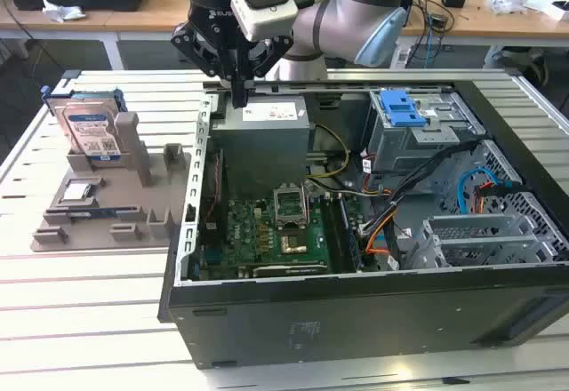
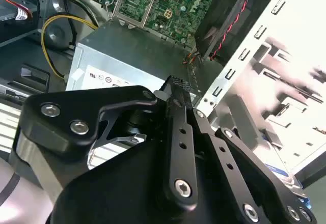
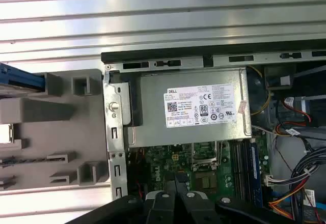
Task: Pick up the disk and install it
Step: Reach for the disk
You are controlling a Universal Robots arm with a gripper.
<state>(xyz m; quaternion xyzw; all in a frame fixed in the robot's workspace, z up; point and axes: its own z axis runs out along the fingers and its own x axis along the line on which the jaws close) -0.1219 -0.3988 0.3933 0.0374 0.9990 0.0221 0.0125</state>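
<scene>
A slatted metal surface point(image 1: 89, 293) is carrying two things side by side: a grey moulded holder point(image 1: 147, 178) is resting flat toward the exterior view's left, and an open black computer case point(image 1: 356, 311) is lying on its side just beside it, toward the exterior view's right.

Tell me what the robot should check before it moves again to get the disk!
1. Is the disk standing ready in the grey stand? Ok.
2. Is the gripper empty? Ok, it holds nothing.
3. Are the jaws open enough to grab? Not ok, they are shut.
4. Is the gripper at the disk? Not ok, it hangs above the power supply, apart from the disk.
5. Is the computer case open on top? Ok.
6. Is there a free slot for the disk inside? Cannot tell.
</scene>
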